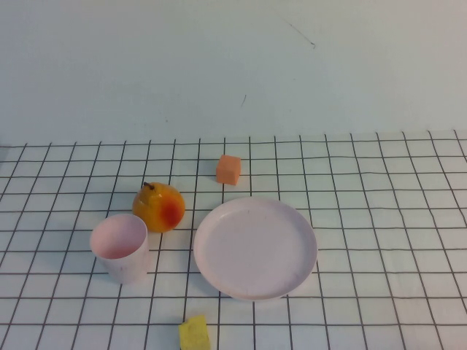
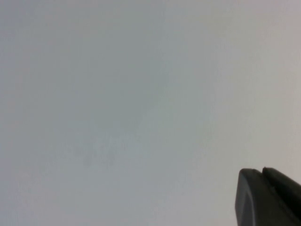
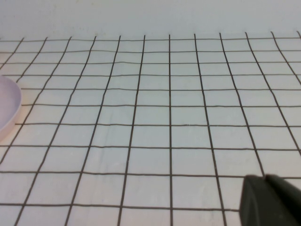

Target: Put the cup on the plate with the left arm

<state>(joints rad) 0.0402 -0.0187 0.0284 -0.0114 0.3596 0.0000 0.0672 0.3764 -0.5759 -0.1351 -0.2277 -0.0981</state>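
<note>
Cup: the pale pink cup [image 1: 120,248] was seen standing upright on the gridded table [image 1: 379,240], mouth up, at the left of the group and near the front; it was not on the plate.
Cup contents: nothing was seen inside; the pink inner wall was in plain sight down from the rim.
Pear: a yellow-orange pear [image 1: 159,207] was found just behind the cup and a little to its right, stem up; whether the two touched could not be told.
Plate: the plate [image 1: 255,248] was laid flat just right of the cup, apart from it, with a strip of grid between.
Plate contents: nothing was carried on it; only its bare pink surface was shown. One curved edge of it [image 3: 9,110] was caught in the right wrist view.
Orange block: a small orange block [image 1: 228,169] was set behind the plate, apart from its far rim.
Yellow block: a yellow block [image 1: 194,334] was placed in front of the plate's left side, at the near edge of the high view.
Left gripper: the left gripper [image 2: 268,197] was glimpsed only as a dark corner against a blank pale surface; its jaws were closed, with nothing held.
Right gripper: the right gripper [image 3: 270,200] was glimpsed as a dark corner low over bare grid to the right of the plate; its jaws were closed, with nothing held.
</note>
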